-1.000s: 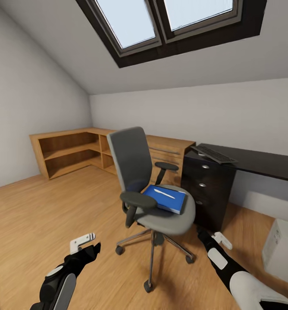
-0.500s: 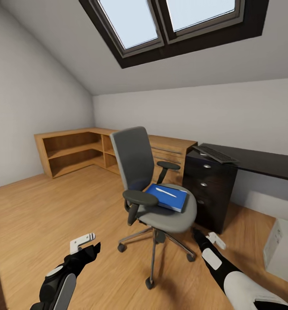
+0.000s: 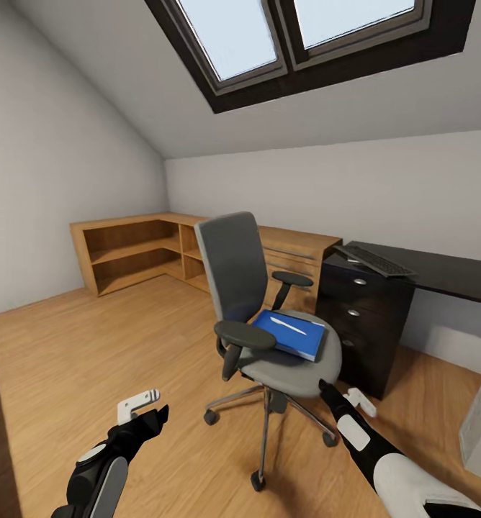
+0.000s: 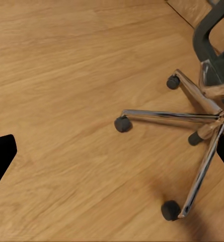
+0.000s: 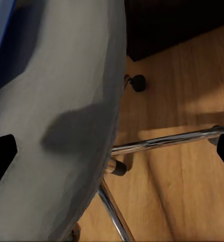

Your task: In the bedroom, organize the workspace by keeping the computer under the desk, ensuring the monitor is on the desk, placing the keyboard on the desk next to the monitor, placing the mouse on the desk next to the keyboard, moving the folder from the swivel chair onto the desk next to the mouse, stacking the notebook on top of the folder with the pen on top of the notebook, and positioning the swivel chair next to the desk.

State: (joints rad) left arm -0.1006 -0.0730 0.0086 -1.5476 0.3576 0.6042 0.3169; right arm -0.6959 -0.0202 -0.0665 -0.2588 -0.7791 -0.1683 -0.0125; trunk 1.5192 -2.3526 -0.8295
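On the grey swivel chair (image 3: 269,316), bright blue folder (image 3: 292,334) under pale pen (image 3: 288,326); pincer states unclear.

Swivel chair (image 3: 269,316): grey, upright. Blue folder (image 3: 293,334) flat on seat, pale pen (image 3: 288,325) atop. Keyboard (image 3: 374,260) on black cabinet desk (image 3: 442,272).

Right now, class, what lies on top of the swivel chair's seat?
A blue folder lies flat on the swivel chair, with a pale pen on it. Whatever lies beneath the folder is covered.

Chrome swivel chair (image 4: 202,121) base, black castors, on wood floor (image 4: 66,75)
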